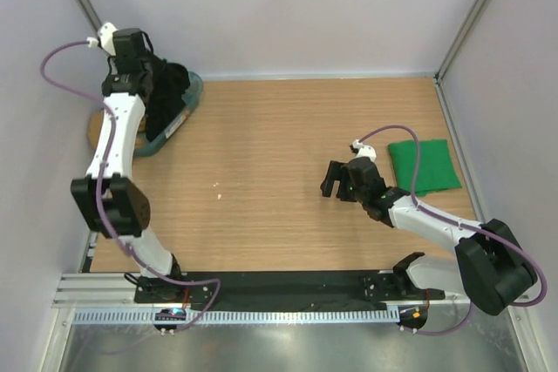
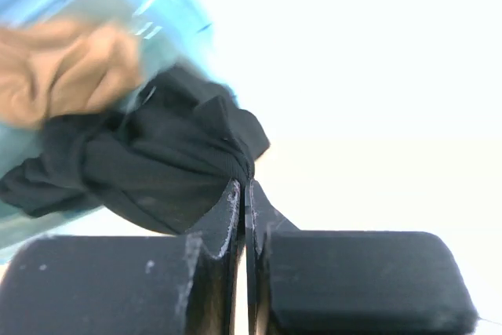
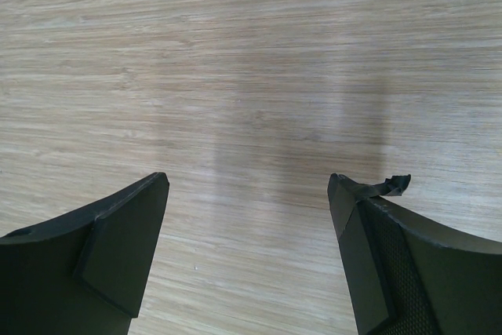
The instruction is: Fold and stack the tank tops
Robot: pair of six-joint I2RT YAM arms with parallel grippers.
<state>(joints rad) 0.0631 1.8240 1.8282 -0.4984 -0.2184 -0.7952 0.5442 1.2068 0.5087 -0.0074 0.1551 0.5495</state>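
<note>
Wooden worktop [image 1: 279, 128] is lying under the right pincer [image 3: 248, 190], its jaws spread wide and empty; beyond it, the folded green tank top [image 1: 432, 167] is resting. Far left, the left pincer [image 2: 243, 190] is clamping the black tank top [image 2: 157, 162] at the teal basket [image 1: 193, 89].

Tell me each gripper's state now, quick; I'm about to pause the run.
Left gripper: closed on the black tank top.
Right gripper: open, holding nothing.

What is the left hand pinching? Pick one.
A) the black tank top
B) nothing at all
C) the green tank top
A: the left hand is shut on a fold of the black tank top; the green tank top lies apart, untouched.
</note>
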